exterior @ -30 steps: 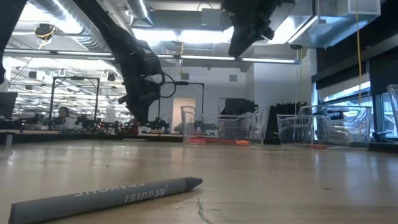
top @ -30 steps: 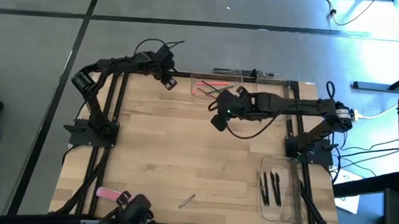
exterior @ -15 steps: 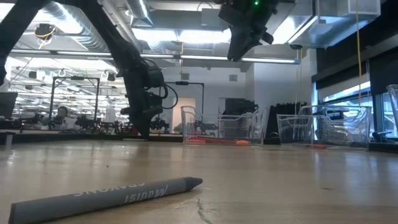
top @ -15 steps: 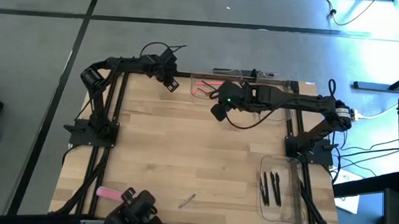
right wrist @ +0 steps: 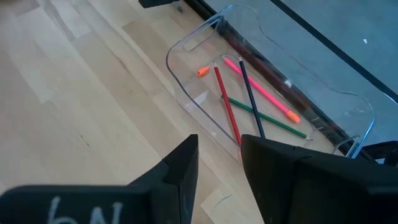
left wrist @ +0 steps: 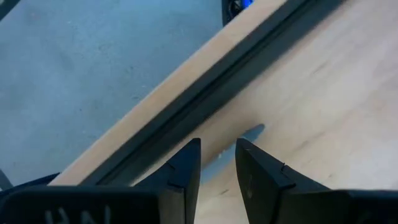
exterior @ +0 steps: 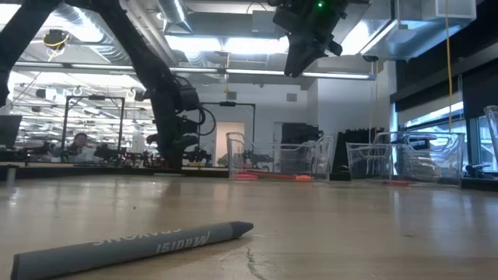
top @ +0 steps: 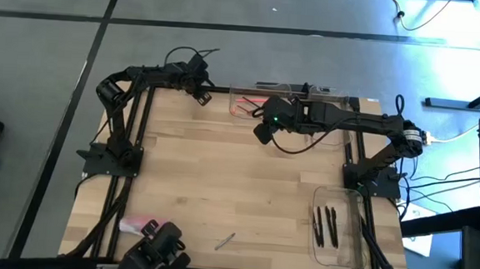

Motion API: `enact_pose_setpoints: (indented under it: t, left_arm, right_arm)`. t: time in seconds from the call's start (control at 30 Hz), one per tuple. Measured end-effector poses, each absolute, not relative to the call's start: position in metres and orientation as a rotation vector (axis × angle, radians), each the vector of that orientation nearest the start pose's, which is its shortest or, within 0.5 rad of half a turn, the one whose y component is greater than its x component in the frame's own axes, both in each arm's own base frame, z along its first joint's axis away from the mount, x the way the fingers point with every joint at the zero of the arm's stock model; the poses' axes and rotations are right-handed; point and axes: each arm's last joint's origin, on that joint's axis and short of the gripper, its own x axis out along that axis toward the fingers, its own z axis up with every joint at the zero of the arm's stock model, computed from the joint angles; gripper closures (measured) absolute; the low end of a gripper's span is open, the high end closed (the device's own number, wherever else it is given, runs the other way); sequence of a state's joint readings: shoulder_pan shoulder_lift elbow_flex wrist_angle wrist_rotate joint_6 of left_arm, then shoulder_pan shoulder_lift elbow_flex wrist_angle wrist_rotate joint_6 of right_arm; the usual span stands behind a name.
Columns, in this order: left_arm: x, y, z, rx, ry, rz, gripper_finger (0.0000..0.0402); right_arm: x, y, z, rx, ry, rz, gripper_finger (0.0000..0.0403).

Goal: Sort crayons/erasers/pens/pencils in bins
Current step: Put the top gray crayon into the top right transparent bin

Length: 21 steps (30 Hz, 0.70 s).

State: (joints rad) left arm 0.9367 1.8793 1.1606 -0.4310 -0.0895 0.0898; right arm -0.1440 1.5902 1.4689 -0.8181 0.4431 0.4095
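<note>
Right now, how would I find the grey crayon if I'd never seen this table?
Start at the wooden table and go to its near edge, opposite the clear bin of coloured pencils. The grey crayon lies alone on bare wood there, grey and outside any bin.

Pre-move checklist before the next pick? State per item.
1. Right gripper empty, jaws apart: ok.
2. Left gripper empty, jaws apart, coming down by the table's far-left edge: ok.
3. Pencil bin at the far edge holds its coloured pencils, nothing spilled beside it: ok.
4. Pen bin at the near right holds dark pens: ok.
5. Grey crayon lies loose on the table, still unsorted: not ok.
6. Something pink moving at the near-left edge: not ok.
</note>
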Motion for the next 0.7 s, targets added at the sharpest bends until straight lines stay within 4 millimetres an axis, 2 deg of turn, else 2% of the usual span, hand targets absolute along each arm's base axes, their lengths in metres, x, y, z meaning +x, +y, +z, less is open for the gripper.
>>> enact_pose_setpoints:
  t: [0.3, 0.7]
  left_arm:
    - [0.214, 0.297, 0.134, -0.453, 1.162, 0.825, 0.0309]
    - [0.213, 0.294, 0.131, -0.482, 1.185, 0.750, 0.0309]
  right_arm:
    - [0.326, -0.060, 0.322, 0.227, 0.811, -0.724, 0.0279]
    - [0.326, -0.060, 0.322, 0.229, 0.806, -0.723, 0.0279]
